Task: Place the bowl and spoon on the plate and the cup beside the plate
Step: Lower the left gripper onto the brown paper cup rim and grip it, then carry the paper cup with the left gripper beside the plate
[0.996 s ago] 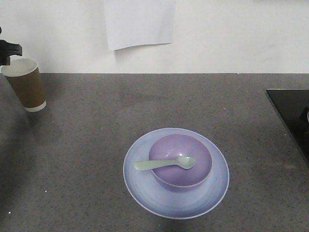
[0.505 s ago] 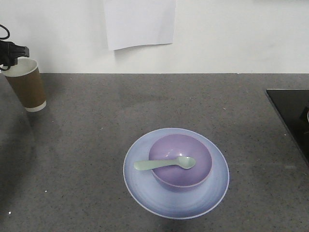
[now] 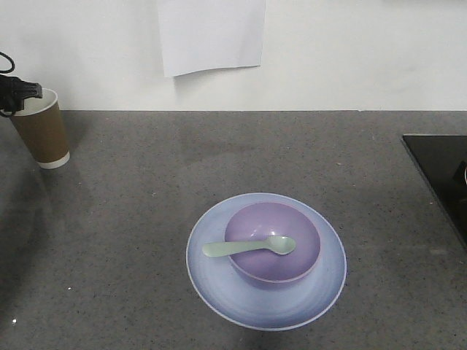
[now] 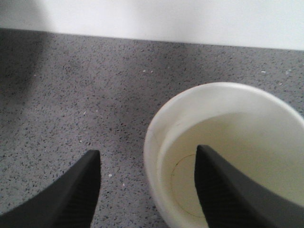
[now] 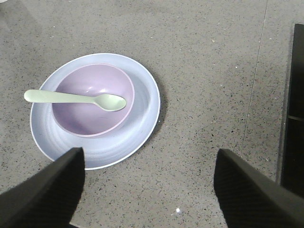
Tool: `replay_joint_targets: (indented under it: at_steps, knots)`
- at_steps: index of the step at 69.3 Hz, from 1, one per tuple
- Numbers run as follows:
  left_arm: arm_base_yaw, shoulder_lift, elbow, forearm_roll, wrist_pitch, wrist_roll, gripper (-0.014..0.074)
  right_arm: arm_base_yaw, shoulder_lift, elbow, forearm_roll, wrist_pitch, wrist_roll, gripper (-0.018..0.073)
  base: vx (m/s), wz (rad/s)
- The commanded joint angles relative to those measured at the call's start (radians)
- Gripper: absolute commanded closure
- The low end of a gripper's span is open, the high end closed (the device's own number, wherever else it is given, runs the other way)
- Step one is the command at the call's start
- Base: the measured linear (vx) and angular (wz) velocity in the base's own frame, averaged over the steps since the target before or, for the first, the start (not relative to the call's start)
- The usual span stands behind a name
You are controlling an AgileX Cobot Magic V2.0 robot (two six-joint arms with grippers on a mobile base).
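Observation:
The brown paper cup (image 3: 41, 133) stands upright at the far left, near the wall. My left gripper (image 3: 16, 93) is open at its rim. In the left wrist view the left gripper (image 4: 147, 151) straddles the near wall of the cup (image 4: 228, 123), one finger inside and one outside over the counter. The lavender bowl (image 3: 273, 222) sits on the pale blue plate (image 3: 321, 292), and the mint spoon (image 3: 233, 249) lies across the bowl. My right gripper (image 5: 149, 152) hangs open above bare counter, just right of the plate (image 5: 142, 95), bowl (image 5: 90, 118) and spoon (image 5: 71, 98).
A black panel (image 3: 438, 175) covers the counter's right edge, also in the right wrist view as a black panel (image 5: 297, 118). A white sheet (image 3: 211, 33) hangs on the back wall. Speckled grey counter lies between cup and plate.
My left gripper has come in from the left and dropped lower onto the cup's rim. The cup, plate, bowl and spoon have stayed put.

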Motion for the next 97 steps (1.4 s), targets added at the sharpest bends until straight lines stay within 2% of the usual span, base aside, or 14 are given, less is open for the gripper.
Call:
replay_joint_targets:
  at_steps: [1, 13, 21, 30, 40, 54, 66, 73, 84, 90, 97]
  knots:
    - [0.0, -0.043, -0.031, 0.003, -0.065, -0.013, 0.0171, -0.001, 0.004, -0.023, -0.004, -0.052, 0.002, 0.0022, 0.0, 0.0]
    - [0.0, -0.027, -0.031, 0.003, -0.065, -0.013, 0.0188, -0.001, 0.004, -0.023, -0.004, -0.052, 0.002, 0.0022, 0.0, 0.0]
    - [0.0, -0.023, -0.031, 0.002, -0.064, -0.013, 0.0246, -0.001, 0.004, -0.023, -0.004, -0.052, 0.002, 0.0022, 0.0, 0.0]
    - [0.0, -0.026, -0.031, 0.003, -0.068, -0.013, 0.0391, -0.001, 0.004, -0.023, -0.004, -0.052, 0.002, 0.0022, 0.0, 0.0]
    - [0.0, -0.034, -0.031, 0.003, -0.068, -0.011, 0.0601, -0.001, 0.004, -0.023, -0.004, -0.052, 0.003, 0.0022, 0.0, 0.0]
    - [0.0, -0.096, -0.031, 0.002, -0.043, 0.018, 0.0604, -0.001, 0.004, -0.023, -0.004, -0.052, 0.005, 0.0022, 0.0, 0.0]
    - [0.0, -0.192, -0.031, -0.016, 0.07, 0.065, 0.0604, -0.001, 0.004, -0.023, -0.004, -0.053, 0.005, 0.0022, 0.0, 0.0]
    - [0.0, -0.249, -0.03, -0.08, 0.126, 0.096, 0.0604, -0.001, 0.004, -0.023, -0.004, -0.054, 0.005, 0.0022, 0.0, 0.0]
    - [0.0, -0.335, -0.001, -0.306, 0.231, 0.221, 0.0604, -0.001, 0.004, -0.023, -0.004, -0.056, 0.005, 0.0022, 0.0, 0.0]
    - [0.0, -0.394, 0.072, -0.447, 0.241, 0.303, 0.0604, -0.001, 0.004, -0.023, -0.004, -0.055, 0.005, 0.0022, 0.0, 0.0]
    - [0.0, -0.492, 0.225, -0.554, 0.216, 0.357, 0.0604, -0.001, 0.004, -0.023, -0.004, -0.055, 0.005, 0.0022, 0.0, 0.0]
